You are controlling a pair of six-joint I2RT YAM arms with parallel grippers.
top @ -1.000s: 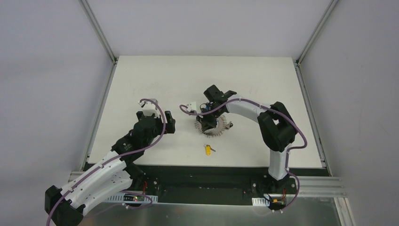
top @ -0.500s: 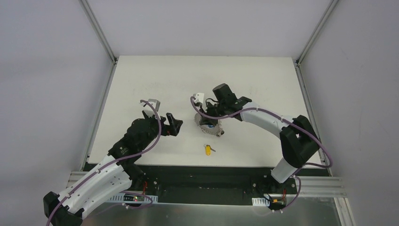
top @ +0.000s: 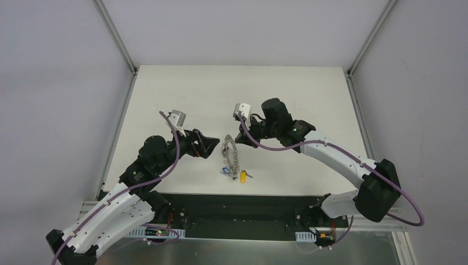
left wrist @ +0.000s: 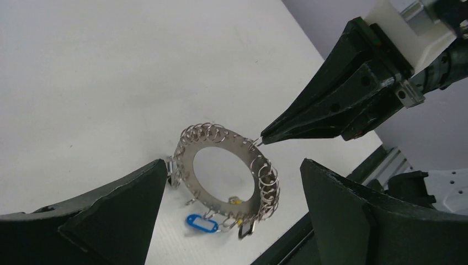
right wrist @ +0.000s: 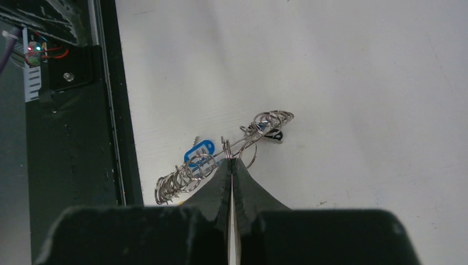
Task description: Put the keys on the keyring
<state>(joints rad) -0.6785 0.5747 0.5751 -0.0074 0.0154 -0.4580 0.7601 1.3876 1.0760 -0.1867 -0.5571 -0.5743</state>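
My right gripper (top: 237, 141) is shut on the rim of the keyring (top: 229, 153), a flat silvery ring fringed with small loops, and holds it upright off the table. In the right wrist view the gripper (right wrist: 230, 161) pinches the ring (right wrist: 259, 135), which shows edge-on. The blue key (top: 224, 171) hangs at the ring's lower edge and also shows in the left wrist view (left wrist: 201, 223) and the right wrist view (right wrist: 198, 152). The yellow key (top: 243, 175) lies on the table just below. My left gripper (top: 214, 144) is open and empty, its jaws facing the ring (left wrist: 190, 160) from the left.
The white table's near edge and the black base rail (top: 237, 201) lie just below the yellow key. The right gripper's fingers (left wrist: 331, 105) reach in from the upper right of the left wrist view.
My right gripper has lifted the keyring off the table and stood it upright. My left gripper has moved right, up to the ring.
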